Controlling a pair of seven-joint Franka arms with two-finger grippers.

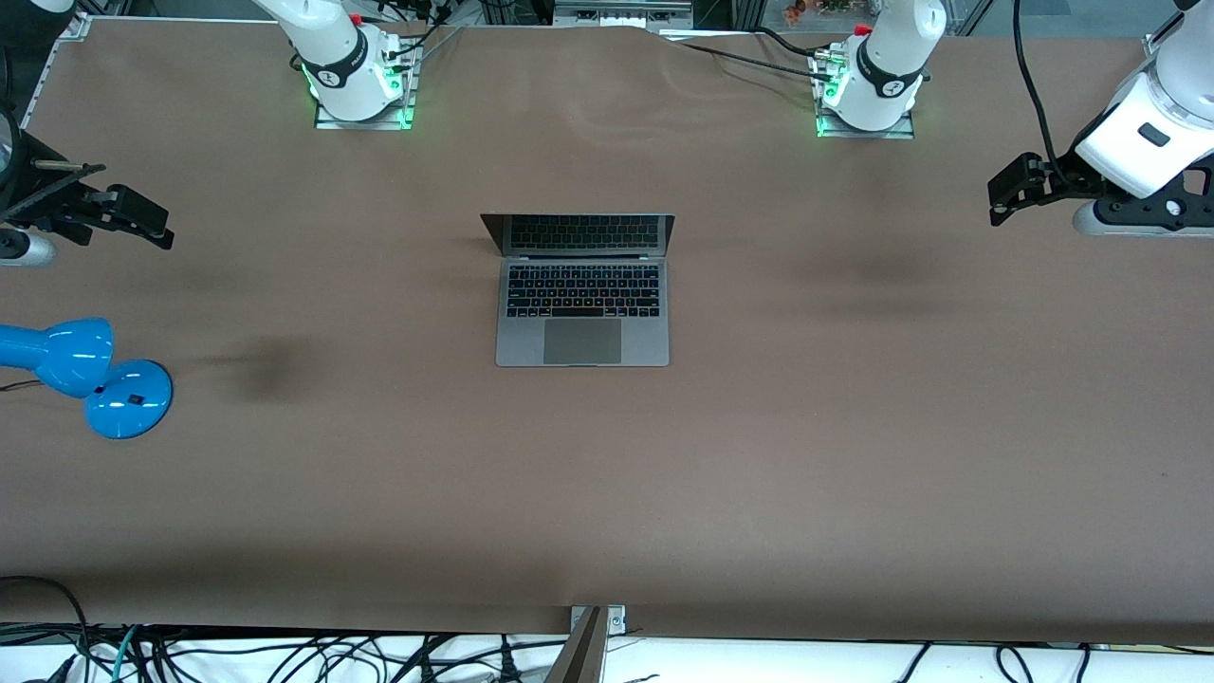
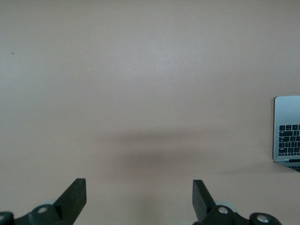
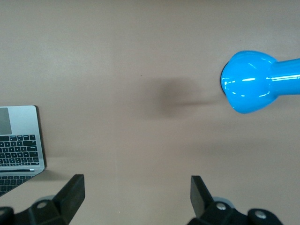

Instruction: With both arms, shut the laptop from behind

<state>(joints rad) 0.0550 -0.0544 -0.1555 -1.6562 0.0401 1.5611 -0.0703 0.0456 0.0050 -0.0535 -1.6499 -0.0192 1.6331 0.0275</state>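
The space-grey laptop (image 1: pixel 582 313) lies open in the middle of the brown table, with its keyboard and trackpad toward the front camera and its dark screen upright. Its corner shows in the left wrist view (image 2: pixel 287 131) and in the right wrist view (image 3: pixel 18 140). My left gripper (image 1: pixel 994 201) hangs open and empty over the left arm's end of the table, well clear of the laptop. It also shows in the left wrist view (image 2: pixel 139 194). My right gripper (image 1: pixel 156 223) hangs open and empty over the right arm's end. It also shows in the right wrist view (image 3: pixel 137 192).
A blue desk lamp (image 1: pixel 85 370) stands at the right arm's end of the table, nearer to the front camera than the right gripper, and its head shows in the right wrist view (image 3: pixel 253 86). The green-lit arm bases (image 1: pixel 360 95) (image 1: pixel 868 95) stand at the table's back edge.
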